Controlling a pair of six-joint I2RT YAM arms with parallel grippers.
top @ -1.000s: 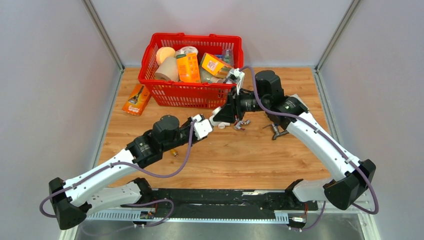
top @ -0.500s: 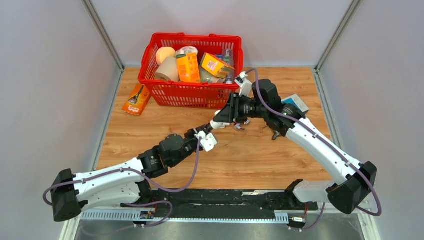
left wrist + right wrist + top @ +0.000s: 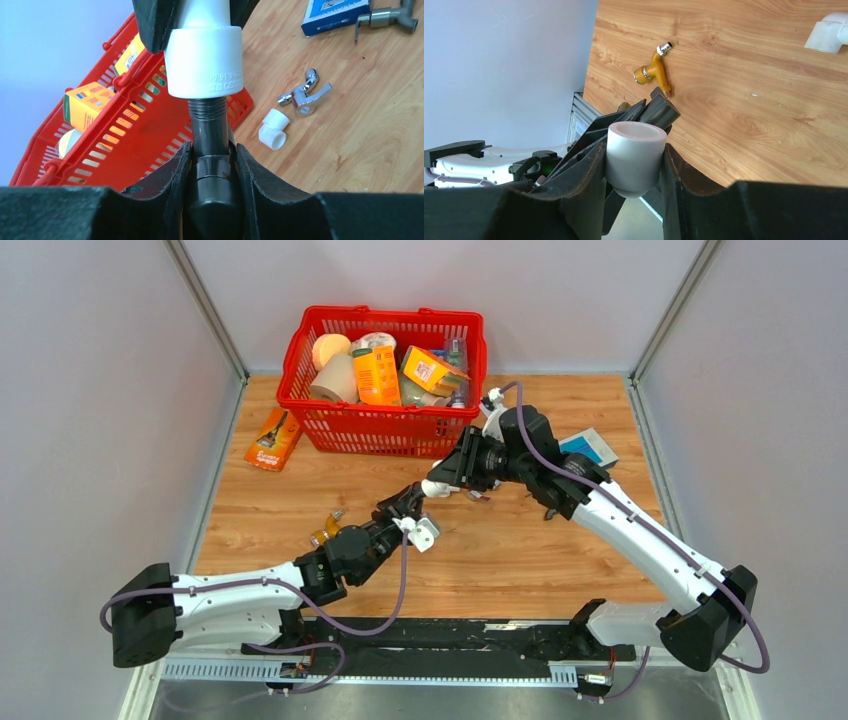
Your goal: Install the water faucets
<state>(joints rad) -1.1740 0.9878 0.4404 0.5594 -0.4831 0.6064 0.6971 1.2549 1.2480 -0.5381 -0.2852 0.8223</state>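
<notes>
- Meeting a white fitting [image 3: 204, 65] thread-first, the dark grey faucet [image 3: 210, 131] stands in the middle of the left wrist view. Its threaded end is in the fitting's socket, with a few threads showing below the rim.
- In the top view this joint is at the centre of the frame, raised above the wooden table [image 3: 500, 550], between the two arms.
- The left gripper [image 3: 408, 502] is clamped on the faucet's body, one black pad [image 3: 172, 175] pressed to each side.
- The right gripper [image 3: 634, 147] grips the fitting from the opposite end, its fingers tight against both flanks.
- Right of the joint in the left wrist view, a chrome tap [image 3: 302, 95] and a loose white elbow [image 3: 274, 130] lie just beside each other on the wood.
- At upper right there, a steel tap [image 3: 387, 17] lies by a blue box [image 3: 335, 12].
- A brass tap [image 3: 654, 67] lies near the upper middle of the right wrist view.
- A red basket [image 3: 385, 425] sits at top centre of the top view.
</notes>
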